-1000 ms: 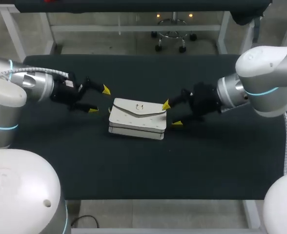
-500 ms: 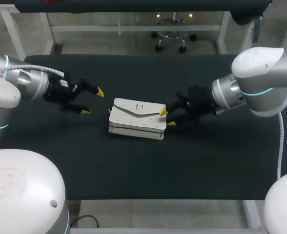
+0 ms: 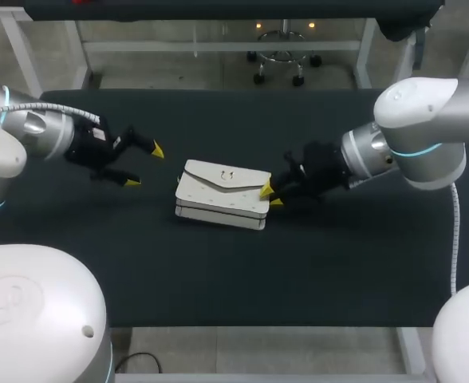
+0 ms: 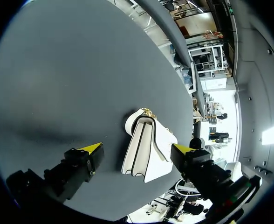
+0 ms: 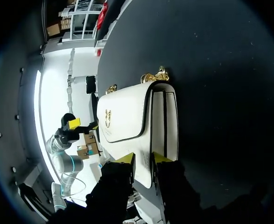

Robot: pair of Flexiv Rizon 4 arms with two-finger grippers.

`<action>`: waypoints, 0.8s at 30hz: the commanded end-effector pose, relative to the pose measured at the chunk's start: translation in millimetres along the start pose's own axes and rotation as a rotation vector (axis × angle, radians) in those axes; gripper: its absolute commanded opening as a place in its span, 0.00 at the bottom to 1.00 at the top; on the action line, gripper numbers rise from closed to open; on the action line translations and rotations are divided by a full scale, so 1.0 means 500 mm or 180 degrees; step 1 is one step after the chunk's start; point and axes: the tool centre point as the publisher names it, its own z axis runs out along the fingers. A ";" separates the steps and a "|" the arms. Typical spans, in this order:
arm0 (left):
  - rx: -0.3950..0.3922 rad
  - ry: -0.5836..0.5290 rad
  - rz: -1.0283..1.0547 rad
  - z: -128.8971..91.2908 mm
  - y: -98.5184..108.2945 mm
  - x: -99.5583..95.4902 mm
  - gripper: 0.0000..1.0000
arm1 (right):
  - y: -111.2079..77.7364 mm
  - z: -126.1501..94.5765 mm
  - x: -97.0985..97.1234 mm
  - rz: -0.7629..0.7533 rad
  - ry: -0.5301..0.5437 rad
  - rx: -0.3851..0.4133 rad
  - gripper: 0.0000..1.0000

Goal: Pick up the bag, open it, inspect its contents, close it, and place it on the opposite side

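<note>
A white leather flap handbag (image 3: 222, 194) lies flat at the middle of the black tabletop (image 3: 338, 263), its flap closed and facing up, with a small gold clasp (image 3: 227, 175) on the flap toward the bag's 12 o'clock edge. The right claw (image 3: 270, 196) comes in from the 3 o'clock side and sits right at the bag's 3 o'clock end. Its two yellow tips are drawn close together, and the right wrist view shows a strip of the bag's white edge running between them with a finger against each side, so this claw is pinching the end of the bag. In that same view a gold chain (image 5: 156, 75) is bunched at the far end of the bag, well ahead of the fingers. The left claw (image 3: 144, 166) hangs at about 10 o'clock from the bag, near it but clearly apart, with its fingers spread wide and nothing held. From the left wrist view the bag lies ahead of that open claw, touching neither finger, with the chain at its far end
</note>
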 end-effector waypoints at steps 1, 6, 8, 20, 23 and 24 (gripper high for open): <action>0.0005 -0.0018 -0.0009 -0.004 0.000 -0.002 1.00 | 0.011 0.005 -0.005 0.0006 0.0046 0.0065 0.23; 0.0009 -0.0029 -0.0014 -0.004 0.001 -0.004 1.00 | 0.014 0.014 -0.008 0.0029 0.0043 0.0079 0.24; 0.0009 -0.0035 -0.0015 -0.005 0.001 -0.005 1.00 | 0.015 0.015 -0.010 0.0048 0.0037 0.0076 0.24; 0.0055 -0.0084 -0.0020 -0.017 -0.005 -0.009 1.00 | 0.017 0.014 -0.013 0.0075 0.0081 0.0032 0.00; 0.0057 -0.0096 -0.0018 -0.020 -0.008 -0.010 1.00 | 0.019 0.011 -0.016 0.0082 0.0089 0.0032 0.00; 0.0056 -0.0108 -0.0015 -0.021 -0.009 -0.011 1.00 | 0.020 0.009 -0.017 0.0083 0.0094 0.0036 0.00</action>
